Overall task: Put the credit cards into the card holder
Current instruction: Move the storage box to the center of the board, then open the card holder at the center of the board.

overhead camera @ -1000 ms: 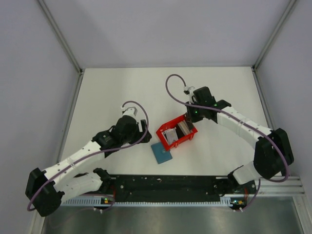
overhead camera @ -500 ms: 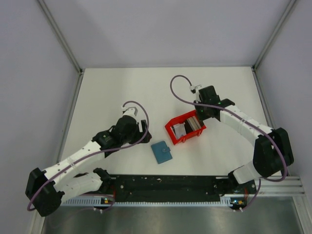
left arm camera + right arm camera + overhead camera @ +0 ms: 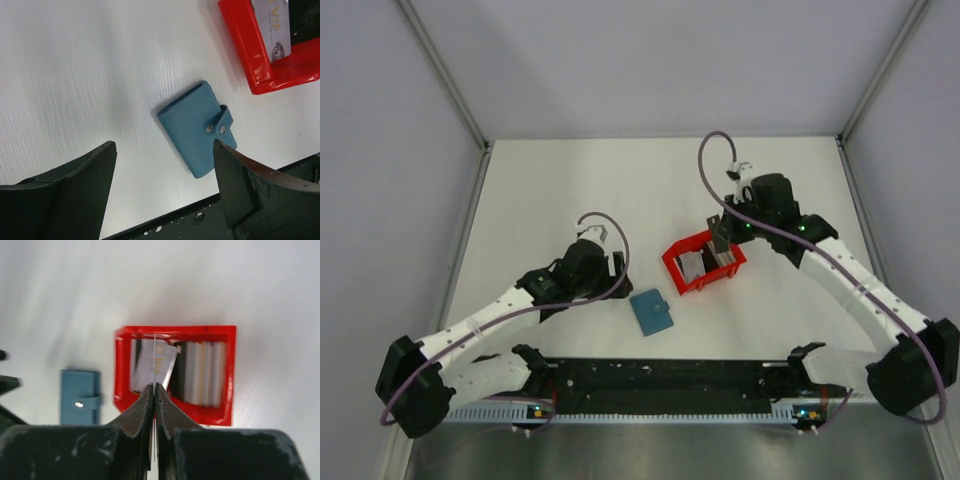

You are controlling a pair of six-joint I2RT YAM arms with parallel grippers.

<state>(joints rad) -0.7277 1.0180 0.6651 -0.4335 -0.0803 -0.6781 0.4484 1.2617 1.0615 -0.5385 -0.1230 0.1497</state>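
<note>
Pinching one card (image 3: 155,350) edge-on, the right gripper (image 3: 154,387) has its fingers pressed together near the card's middle, above the red tray (image 3: 172,330). The grip looks thin and near the middle of the card, so I would carry it slowly and keep it vertical; a tilt could let it pivot between the pads.

Below it, the other credit cards (image 3: 200,372) stand in the tray, a stack on one side and a whitish one leaning on the other. I would raise the held card clear of the tray wall before moving sideways.

The card holder (image 3: 80,396) lies flat on the table (image 3: 550,190), to the left of the tray and nearer the arm bases, apart from it. Its strap (image 3: 223,122) is unsnapped, but no pocket is exposed and the card cannot go in yet.

The left gripper (image 3: 164,146) hovers beside the holder with its jaws wide apart, touching nothing. It seems best placed to hold the cover open, after which the right arm can bring the card in along the pocket's length, leading with the free edge.
</note>
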